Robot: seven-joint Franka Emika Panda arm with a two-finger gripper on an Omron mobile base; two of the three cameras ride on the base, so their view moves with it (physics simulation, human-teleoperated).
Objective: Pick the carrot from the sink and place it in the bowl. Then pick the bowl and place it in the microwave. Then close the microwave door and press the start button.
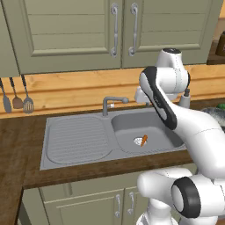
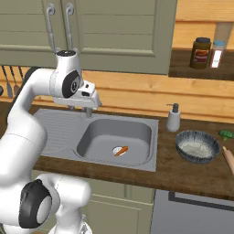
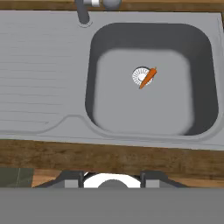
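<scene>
Left base view: the carrot [image 1: 143, 140] lies on the drain at the floor of the sink [image 1: 79, 140] basin. My arm bends above the basin's right side; the faucet [image 1: 110, 103] stands behind it.
Right base view: my gripper [image 2: 87, 101] hangs high over the sink's back rim, well apart from the carrot. The bowl [image 2: 197, 146] sits on the counter [image 2: 183, 171] right of the sink, near a soap dispenser [image 2: 173, 117].
Hand view: I look straight down; the carrot lies tilted across the drain [image 3: 141, 77].
My gripper: I hold nothing; I cannot tell how far my fingers stand apart.
</scene>
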